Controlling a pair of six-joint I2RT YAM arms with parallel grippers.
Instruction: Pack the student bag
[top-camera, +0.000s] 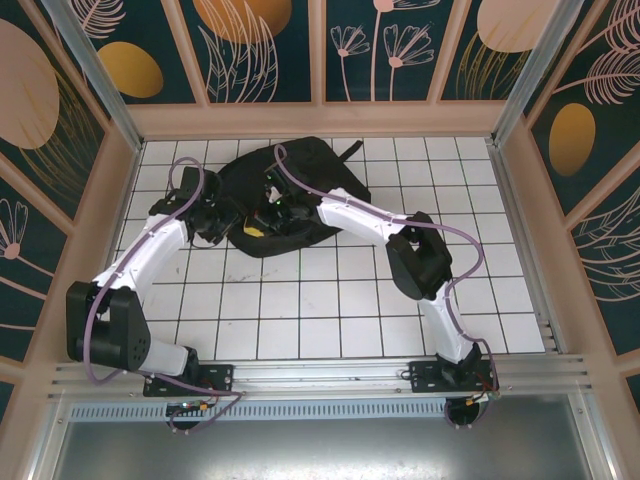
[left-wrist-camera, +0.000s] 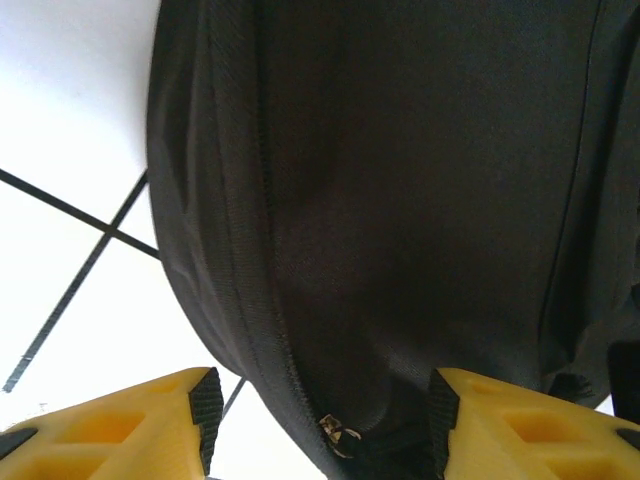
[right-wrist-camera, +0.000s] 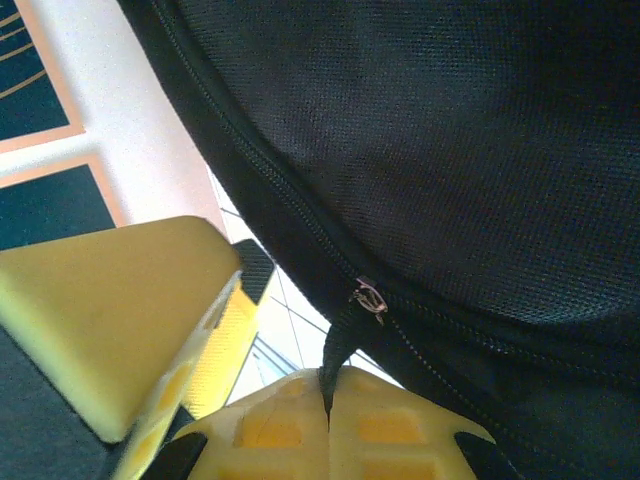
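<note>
The student bag (top-camera: 290, 190) is a large black fabric backpack lying on the white tiled table at the back centre. My left gripper (top-camera: 228, 214) is at its left edge. In the left wrist view the left gripper (left-wrist-camera: 322, 415) is open, its yellow fingers (left-wrist-camera: 150, 425) wide apart. A bulge of the bag (left-wrist-camera: 400, 200) and a zipper slider (left-wrist-camera: 340, 431) sit between them. My right gripper (top-camera: 266, 212) is over the bag's near-left part. In the right wrist view the right gripper (right-wrist-camera: 328, 378) is shut on the black zipper pull strap (right-wrist-camera: 340, 335) below the slider (right-wrist-camera: 368, 297).
White tiled tabletop (top-camera: 320, 300) stretches in front of the bag. Wooden-framed walls (top-camera: 320, 118) close in the back and sides. In the right wrist view the left gripper's yellow finger (right-wrist-camera: 120, 320) stands close on the left, beside the bag's seam.
</note>
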